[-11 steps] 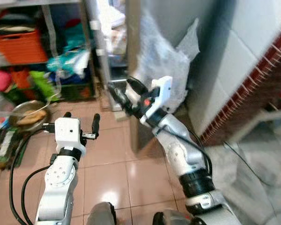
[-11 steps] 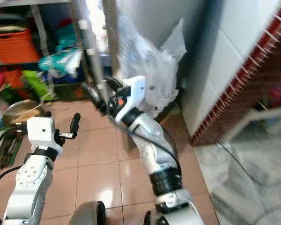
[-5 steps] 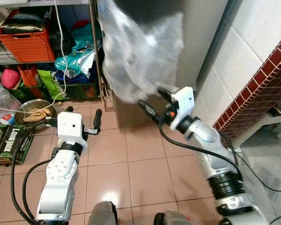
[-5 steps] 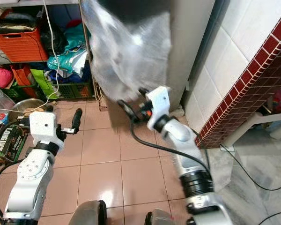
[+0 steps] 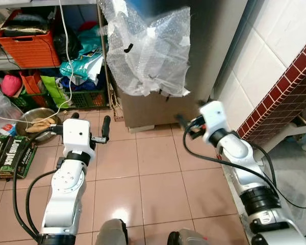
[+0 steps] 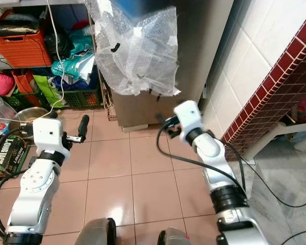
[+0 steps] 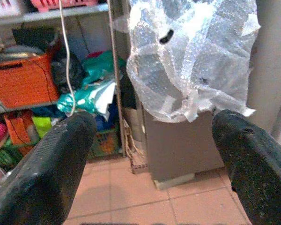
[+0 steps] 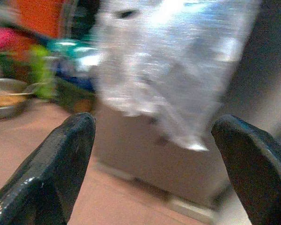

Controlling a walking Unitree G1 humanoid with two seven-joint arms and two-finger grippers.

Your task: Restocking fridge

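A tall grey fridge (image 5: 214, 41) stands ahead with its door closed. A sheet of bubble wrap (image 5: 148, 51) hangs over its front. My left gripper (image 5: 90, 121) is held out low over the tiled floor, left of the fridge. It is open with nothing between its fingers (image 7: 42, 173). My right gripper (image 5: 186, 127) hovers just in front of the fridge's bottom corner, below the bubble wrap. It is open too and holds nothing, with its fingers (image 8: 51, 173) wide apart. Neither gripper touches the fridge.
Left of the fridge is a metal shelf with an orange crate (image 5: 28, 48), bags and a green crate. A steel bowl (image 5: 38, 122) and a dark box (image 5: 7, 153) lie on the floor. A tiled wall with a red brick band (image 5: 280, 102) closes the right.
The fridge door swung shut, bringing its front into the middle. My right gripper moved right and drew back from under the bubble wrap. The left arm kept its pose.
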